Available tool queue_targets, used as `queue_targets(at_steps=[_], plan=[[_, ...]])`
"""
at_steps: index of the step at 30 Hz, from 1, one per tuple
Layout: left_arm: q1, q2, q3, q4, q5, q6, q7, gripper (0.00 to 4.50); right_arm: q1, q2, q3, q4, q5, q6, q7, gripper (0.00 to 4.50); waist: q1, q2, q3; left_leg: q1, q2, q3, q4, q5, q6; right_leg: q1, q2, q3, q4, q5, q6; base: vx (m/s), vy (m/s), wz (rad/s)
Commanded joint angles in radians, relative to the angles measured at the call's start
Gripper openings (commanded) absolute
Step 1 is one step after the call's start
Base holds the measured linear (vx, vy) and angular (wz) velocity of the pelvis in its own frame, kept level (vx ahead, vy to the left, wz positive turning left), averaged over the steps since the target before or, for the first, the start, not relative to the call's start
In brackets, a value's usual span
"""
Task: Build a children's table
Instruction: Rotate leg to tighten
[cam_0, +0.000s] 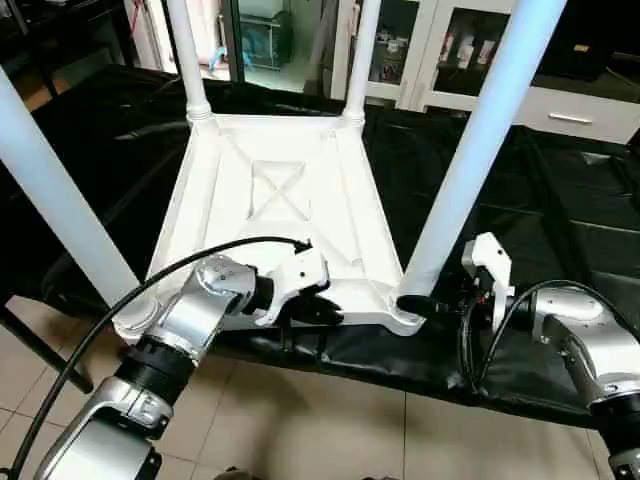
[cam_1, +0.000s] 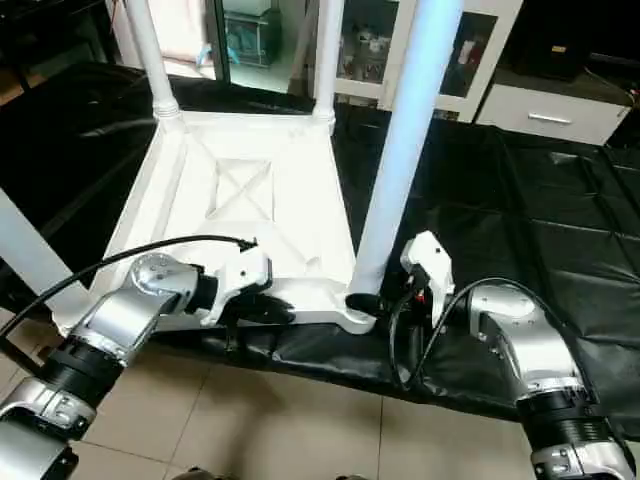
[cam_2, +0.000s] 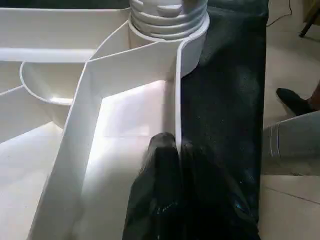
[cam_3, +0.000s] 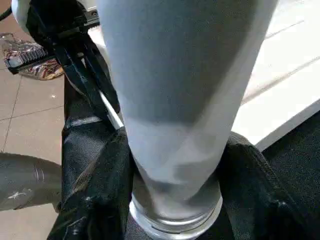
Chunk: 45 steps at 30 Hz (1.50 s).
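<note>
White plastic top: the children's table top (cam_0: 275, 200) lay upside down on the black-sheeted work table (cam_0: 560, 230), its X-ribbed underside facing up and its near edge along the sheet's near edge.
Legs: four white tube legs stood upright in the corner sockets of the top; two far legs (cam_0: 188, 60) (cam_0: 362, 55) rose at the far corners, one near leg (cam_0: 45, 190) at the near-left corner and one near leg (cam_0: 480, 140) at the near-right corner.
Left gripper: the left gripper (cam_2: 176, 165) sat at the near rim of the top, between the two near legs, its black fingers (cam_2: 155, 200) pressed together on the thin raised rim wall, one finger inside the rim and one outside.
Right gripper: the right gripper (cam_3: 175, 190) sat at the near-right corner of the top, its fingers (cam_3: 100, 195) on either side of the base of the near-right leg, just above the socket collar; the jaws stood partly apart around the tube, and contact on both sides could not be confirmed.
Socket: the threaded neck of a leg (cam_2: 167, 17) showed seated in a rounded corner socket beyond the left gripper.
Surroundings: white cabinets with glass doors (cam_0: 440, 55) stood beyond the far edge of the top; tiled floor (cam_0: 330, 420) lay below its near edge.
</note>
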Motion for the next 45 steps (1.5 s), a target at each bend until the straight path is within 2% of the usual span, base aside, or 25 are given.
queue_targets(at_steps=[1,6,8,10,11,12,15,16,18,19,21,23,26,29,30,33,35,36,37,38,39,40,41,42,45], plan=[[0.004,-0.029,0.008,-0.021,-0.042,-0.007,0.000,0.00,0.000,-0.008,-0.015,0.010,0.003,0.000,-0.015,2.02,-0.004,-0.024,-0.067,0.007,0.035,-0.012,-0.071,-0.195,0.072,0.052,-0.047,0.035,-0.071,-0.372,-0.163,0.000,0.000,0.00],[-0.015,-0.041,0.011,0.009,-0.019,0.003,0.051,0.00,0.002,0.010,-0.029,0.026,-0.030,0.007,-0.103,1.98,-0.006,-0.023,-0.065,0.008,0.033,-0.012,-0.072,-0.211,0.062,0.051,-0.047,0.034,-0.077,-0.407,-0.153,0.000,0.000,0.00],[-0.088,-0.094,0.034,0.116,0.028,0.023,0.210,0.00,-0.027,0.092,-0.090,0.097,-0.088,0.027,-0.386,1.98,-0.009,-0.015,-0.063,0.008,0.030,-0.012,-0.073,-0.218,0.050,0.045,-0.044,0.034,-0.082,-0.425,-0.144,0.000,0.000,0.00],[-0.173,-0.159,0.063,0.224,0.059,0.049,0.380,0.00,-0.050,0.176,-0.152,0.143,-0.119,0.058,-0.640,1.97,-0.020,-0.020,-0.065,0.005,0.022,-0.015,-0.073,-0.235,0.014,0.046,-0.041,0.028,-0.088,-0.477,-0.117,0.000,0.000,0.00],[-0.206,-0.185,0.074,0.261,0.064,0.065,0.439,0.00,-0.058,0.207,-0.172,0.154,-0.123,0.062,-0.718,1.97,-0.024,-0.018,-0.072,0.006,0.021,-0.019,-0.073,-0.224,-0.006,0.049,-0.044,0.025,-0.084,-0.463,-0.113,0.000,0.000,0.00],[-0.243,-0.215,0.089,0.298,0.068,0.085,0.512,0.00,-0.065,0.246,-0.194,0.160,-0.126,0.066,-0.804,1.97,-0.028,-0.021,-0.070,0.009,0.021,-0.017,-0.070,-0.232,-0.004,0.044,-0.041,0.026,-0.088,-0.449,-0.117,0.000,0.000,0.00],[-0.290,-0.255,0.103,0.343,0.070,0.107,0.592,0.00,-0.077,0.306,-0.220,0.164,-0.121,0.068,-0.912,1.96,-0.026,-0.020,-0.075,0.001,0.019,-0.017,-0.069,-0.208,0.027,0.054,-0.043,0.027,-0.084,-0.389,-0.128,0.000,0.000,0.00],[-0.314,-0.286,0.107,0.362,0.072,0.106,0.631,0.00,-0.081,0.350,-0.206,0.160,-0.133,0.060,-0.957,1.96,-0.026,-0.020,-0.075,0.001,0.019,-0.014,-0.068,-0.196,0.033,0.052,-0.042,0.029,-0.081,-0.361,-0.133,0.000,0.000,0.00],[-0.328,-0.310,0.104,0.373,0.074,0.100,0.647,0.00,-0.083,0.384,-0.168,0.153,-0.153,0.055,-0.965,1.96,-0.026,-0.019,-0.081,-0.002,0.020,-0.015,-0.065,-0.140,0.049,0.060,-0.040,0.029,-0.064,-0.239,-0.170,0.000,0.000,0.00],[-0.328,-0.310,0.104,0.373,0.074,0.100,0.647,0.00,-0.083,0.384,-0.168,0.153,-0.153,0.055,-0.965,1.96,-0.024,-0.016,-0.081,0.001,0.020,-0.012,-0.062,-0.118,0.067,0.058,-0.040,0.031,-0.060,-0.184,-0.190,0.000,0.000,0.00],[-0.355,-0.343,0.107,0.421,0.072,0.069,0.672,0.00,-0.086,0.424,-0.070,0.127,-0.233,0.022,-0.965,1.96,-0.025,-0.016,-0.083,-0.001,0.020,-0.012,-0.060,-0.086,0.086,0.062,-0.038,0.030,-0.053,-0.125,-0.214,0.000,0.000,0.00],[-0.358,-0.344,0.109,0.444,0.072,0.053,0.676,0.00,-0.086,0.437,-0.047,0.118,-0.251,0.008,-0.970,1.95,-0.025,-0.019,-0.082,0.002,0.018,-0.009,-0.060,-0.086,0.101,0.062,-0.038,0.031,-0.053,-0.113,-0.229,0.000,0.000,0.00],[-0.357,-0.332,0.107,0.460,0.068,0.044,0.682,0.00,-0.091,0.449,-0.067,0.124,-0.218,-0.009,-0.983,1.95,-0.023,-0.021,-0.076,0.004,0.021,-0.008,-0.063,-0.139,0.106,0.062,-0.042,0.031,-0.063,-0.190,-0.221,0.000,0.000,0.00],[-0.350,-0.314,0.109,0.460,0.066,0.041,0.678,0.00,-0.094,0.449,-0.087,0.123,-0.196,-0.042,-0.972,1.95,-0.023,-0.021,-0.073,0.007,0.022,-0.010,-0.066,-0.184,0.085,0.058,-0.044,0.030,-0.073,-0.279,-0.189,0.000,0.000,0.00],[-0.342,-0.298,0.110,0.461,0.067,0.032,0.669,0.00,-0.093,0.452,-0.112,0.105,-0.151,-0.074,-0.923,1.95,-0.024,-0.022,-0.073,0.007,0.023,-0.010,-0.067,-0.184,0.080,0.058,-0.043,0.030,-0.072,-0.289,-0.182,0.000,0.000,0.00],[-0.331,-0.284,0.108,0.458,0.070,0.012,0.640,0.00,-0.086,0.451,-0.132,0.065,-0.115,-0.090,-0.856,2.65,-0.024,-0.023,-0.073,0.004,0.023,-0.011,-0.067,-0.184,0.084,0.058,-0.043,0.030,-0.073,-0.287,-0.175,0.000,0.000,0.00],[-0.322,-0.274,0.101,0.454,0.075,-0.008,0.616,0.00,-0.082,0.444,-0.134,0.048,-0.104,-0.089,-0.823,2.71,-0.027,-0.022,-0.074,-0.005,0.022,-0.013,-0.068,-0.173,0.096,0.066,-0.043,0.030,-0.067,-0.251,-0.173,0.000,0.000,0.00],[-0.314,-0.265,0.095,0.454,0.079,-0.027,0.597,0.00,-0.077,0.437,-0.135,0.034,-0.094,-0.085,-0.796,2.91,-0.038,-0.022,-0.075,-0.019,0.022,-0.022,-0.073,-0.160,0.094,0.076,-0.043,0.025,-0.062,-0.254,-0.161,0.000,0.000,0.00],[-0.308,-0.259,0.094,0.452,0.079,-0.031,0.588,0.00,-0.072,0.431,-0.136,0.022,-0.084,-0.080,-0.778,2.91,-0.047,-0.019,-0.077,-0.020,0.023,-0.025,-0.071,-0.151,0.091,0.078,-0.045,0.024,-0.064,-0.253,-0.158,0.000,0.000,0.00],[-0.307,-0.258,0.093,0.452,0.079,-0.032,0.586,0.00,-0.072,0.430,-0.136,0.020,-0.082,-0.079,-0.776,3.03,-0.046,-0.016,-0.078,-0.012,0.025,-0.024,-0.069,-0.149,0.089,0.072,-0.045,0.025,-0.064,-0.246,-0.167,0.000,0.000,0.00],[-0.288,-0.243,0.090,0.442,0.076,-0.046,0.557,0.00,-0.056,0.413,-0.135,-0.012,-0.056,-0.062,-0.735,3.07,-0.042,-0.015,-0.078,0.004,0.026,-0.017,-0.064,-0.149,0.101,0.060,-0.043,0.029,-0.067,-0.213,-0.196,0.000,0.000,0.00],[-0.288,-0.243,0.090,0.442,0.076,-0.046,0.557,0.00,-0.056,0.413,-0.135,-0.012,-0.056,-0.062,-0.735,3.09,-0.040,-0.015,-0.077,0.008,0.027,-0.015,-0.064,-0.144,0.104,0.057,-0.042,0.031,-0.063,-0.186,-0.214,0.000,0.000,0.00],[-0.266,-0.228,0.085,0.421,0.072,-0.046,0.532,0.00,-0.036,0.385,-0.130,-0.039,-0.042,-0.054,-0.707,3.35,-0.040,-0.015,-0.077,0.000,0.027,-0.017,-0.066,-0.124,0.110,0.064,-0.041,0.031,-0.054,-0.144,-0.237,0.000,0.000,0.00],[-0.258,-0.222,0.083,0.412,0.071,-0.046,0.521,0.00,-0.028,0.375,-0.129,-0.049,-0.039,-0.052,-0.699,3.46,-0.035,-0.014,-0.076,0.004,0.029,-0.015,-0.066,-0.123,0.114,0.063,-0.041,0.031,-0.053,-0.128,-0.248,0.000,0.000,0.00],[-0.239,-0.205,0.076,0.395,0.068,-0.065,0.497,0.00,-0.012,0.356,-0.147,-0.067,-0.032,-0.041,-0.676,3.55,-0.033,-0.016,-0.071,0.002,0.028,-0.013,-0.068,-0.157,0.108,0.065,-0.043,0.032,-0.059,-0.172,-0.243,0.000,0.000,0.00]])
